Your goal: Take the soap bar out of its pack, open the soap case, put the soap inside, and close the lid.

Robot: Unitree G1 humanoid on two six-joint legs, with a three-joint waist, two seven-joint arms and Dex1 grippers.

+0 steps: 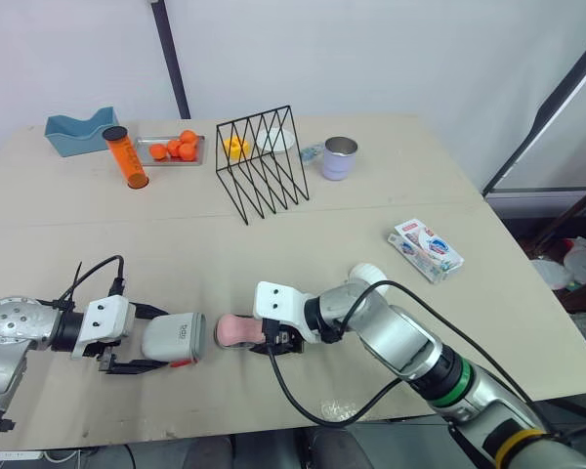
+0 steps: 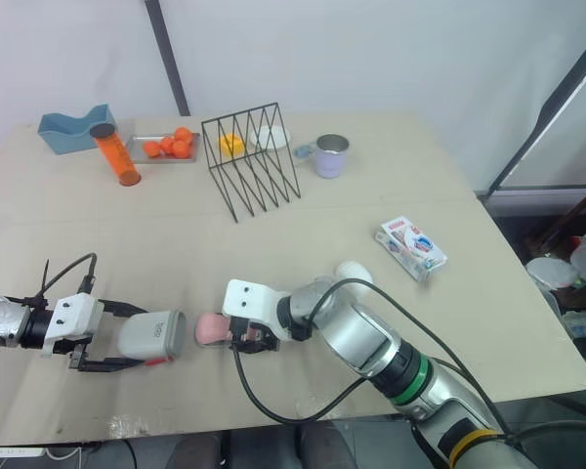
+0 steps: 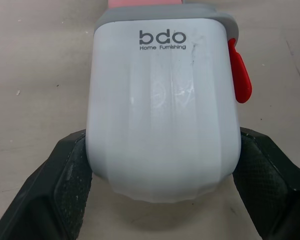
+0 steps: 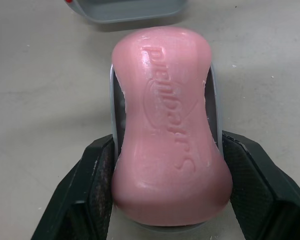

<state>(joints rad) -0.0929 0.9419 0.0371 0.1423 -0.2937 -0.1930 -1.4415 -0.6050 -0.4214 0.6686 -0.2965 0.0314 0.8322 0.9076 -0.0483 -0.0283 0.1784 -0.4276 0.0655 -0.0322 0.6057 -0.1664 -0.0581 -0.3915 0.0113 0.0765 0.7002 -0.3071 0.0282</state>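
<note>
A white soap case with a grey rim, "bdo" lettering and a red latch lies on its side near the table's front edge. My left gripper is shut on it, with its mouth facing right. The pink soap bar rests on a thin grey insert just right of that mouth. My right gripper is shut on the grey insert under the soap bar, black fingers pressing both its sides. A small gap separates soap and case. The soap pack lies on the table at the right.
At the back stand a black wire rack, a metal cup, an orange tube, a tray of orange pieces and a blue container. A white round object sits behind my right arm.
</note>
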